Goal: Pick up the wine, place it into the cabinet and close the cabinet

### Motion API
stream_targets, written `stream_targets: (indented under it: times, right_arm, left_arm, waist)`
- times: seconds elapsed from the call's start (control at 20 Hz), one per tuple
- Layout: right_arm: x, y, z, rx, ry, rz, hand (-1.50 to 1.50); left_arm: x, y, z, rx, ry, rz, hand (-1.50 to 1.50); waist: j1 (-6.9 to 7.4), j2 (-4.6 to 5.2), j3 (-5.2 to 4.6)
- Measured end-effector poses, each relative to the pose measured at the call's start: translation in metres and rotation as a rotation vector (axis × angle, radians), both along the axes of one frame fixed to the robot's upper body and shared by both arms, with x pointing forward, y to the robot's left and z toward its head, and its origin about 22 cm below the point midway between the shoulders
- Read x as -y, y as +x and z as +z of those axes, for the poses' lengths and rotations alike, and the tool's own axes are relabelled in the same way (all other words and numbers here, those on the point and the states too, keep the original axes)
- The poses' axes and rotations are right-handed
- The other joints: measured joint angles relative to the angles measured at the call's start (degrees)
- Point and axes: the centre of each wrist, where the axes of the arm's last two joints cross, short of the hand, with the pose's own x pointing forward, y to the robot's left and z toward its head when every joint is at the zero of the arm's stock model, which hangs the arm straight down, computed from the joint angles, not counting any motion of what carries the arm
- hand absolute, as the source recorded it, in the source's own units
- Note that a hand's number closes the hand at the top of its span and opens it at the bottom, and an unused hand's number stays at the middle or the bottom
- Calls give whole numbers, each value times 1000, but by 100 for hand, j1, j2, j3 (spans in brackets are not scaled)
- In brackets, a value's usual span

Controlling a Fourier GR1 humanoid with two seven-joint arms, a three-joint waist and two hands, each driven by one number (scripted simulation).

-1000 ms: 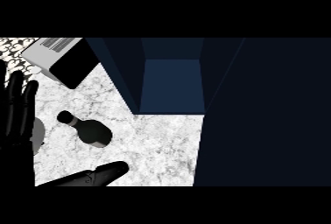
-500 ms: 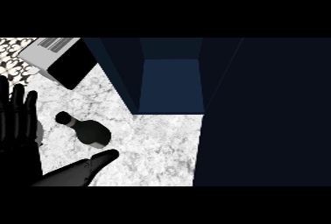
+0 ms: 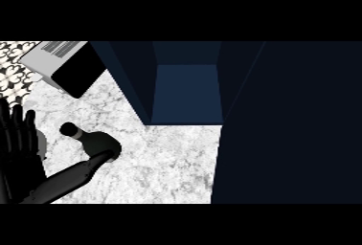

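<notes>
You are looking steeply down. The largest thing is the dark blue cabinet, which fills the right half of the frame and runs across the top centre. Its open compartment shows as a lighter blue panel in the upper middle, between two darker side walls.

Below and left of the cabinet lies the white marbled tabletop, taking the lower left and centre of the frame.

In the upper left corner sits a grey box-shaped appliance with a black face and a striped top, tilted at an angle, beside a patch of black-and-white patterned tile at the very corner.

At the far left edge your left hand stands open, fingers straight and pointing up the frame, a little apart from one another. They touch nothing.

From the lower left, your left thumb comes in diagonally toward the centre, a long black shape. Its tip meets the wider end of the wine.

The wine is a dark bottle at centre left on the tabletop, its round cap pointing to the upper left, its body toward the lower right. It sits just right of the left hand and well left of the open compartment.
</notes>
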Motion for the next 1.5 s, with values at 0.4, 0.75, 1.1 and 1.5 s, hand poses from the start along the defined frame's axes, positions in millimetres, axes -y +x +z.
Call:
stream_targets:
  times: [0.4,0.75,1.1,1.5]
  right_arm:
    - [7,-1,-2,-11,-12,15,-150]
    - [3,1,-2,-26,14,36,-150]
    - [0,4,0,-29,31,58,-150]
    - [0,2,-4,-39,41,78,-150]
  left_arm:
    - [-26,3,-48,-24,-7,18,-150]
    - [-49,1,-87,-42,-16,34,-150]
    - [-66,1,-128,-72,-35,49,-150]
    - [-88,-9,-167,-100,-41,60,-150]
  waist:
    - [3,-1,-1]
    - [11,-1,0]
    - [7,1,2]
    - [9,0,3]
